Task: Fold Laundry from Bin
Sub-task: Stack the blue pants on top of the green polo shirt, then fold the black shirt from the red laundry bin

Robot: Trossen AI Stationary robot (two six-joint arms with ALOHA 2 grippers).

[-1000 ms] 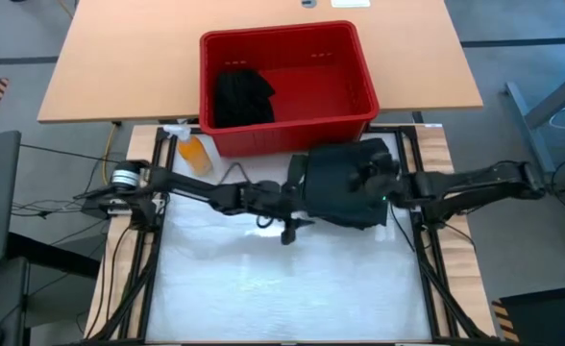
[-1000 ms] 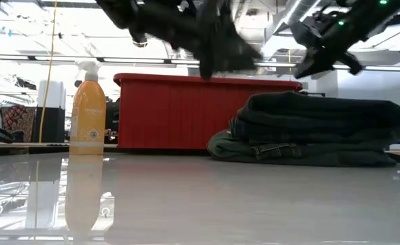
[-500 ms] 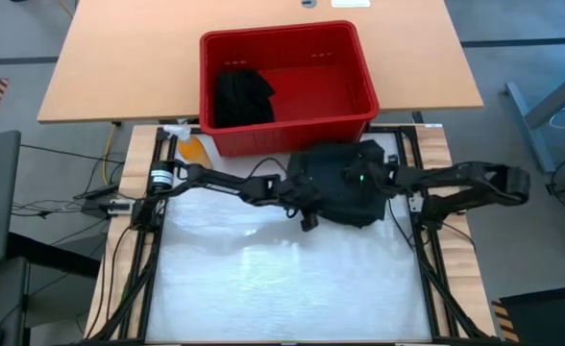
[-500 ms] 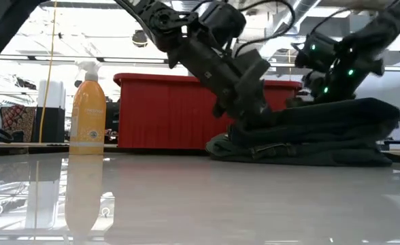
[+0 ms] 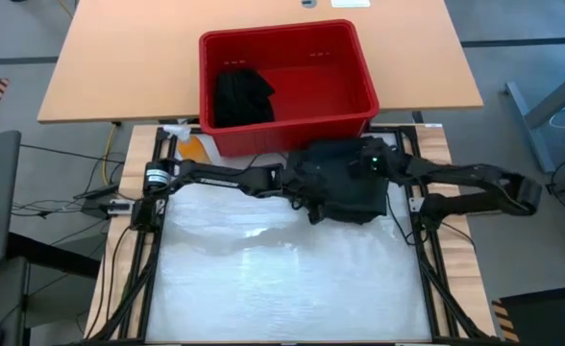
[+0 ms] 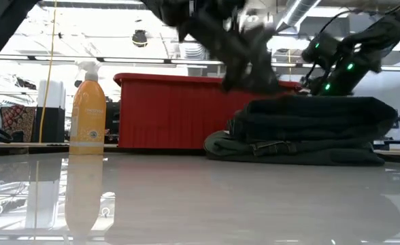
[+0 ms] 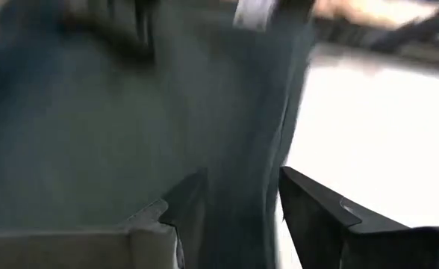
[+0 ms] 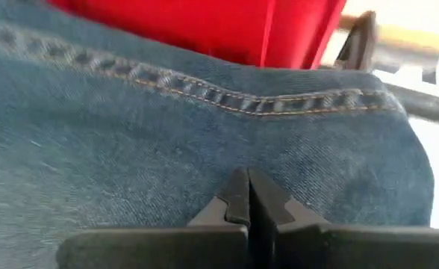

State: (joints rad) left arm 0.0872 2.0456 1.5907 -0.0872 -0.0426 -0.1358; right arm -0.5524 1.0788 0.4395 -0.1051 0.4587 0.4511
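The white counter is glossy; behind it is a bright room with ceiling lights. The folded dark clothes lie stacked beside the red bin, directly under both grippers. The left gripper has its jaws apart above the cloth; the right gripper has its jaws together, pressing on denim.

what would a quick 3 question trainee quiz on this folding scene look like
1. True or false: the red bin is empty.
2. The folded pile lies: A) inside the bin B) on the table in front of the bin C) on the floor.
3. Which gripper is shut and pressing on the pile?

Key: 1 false, a black garment lies in it. 2 B. 3 the right gripper; the left gripper is open at the pile's edge.
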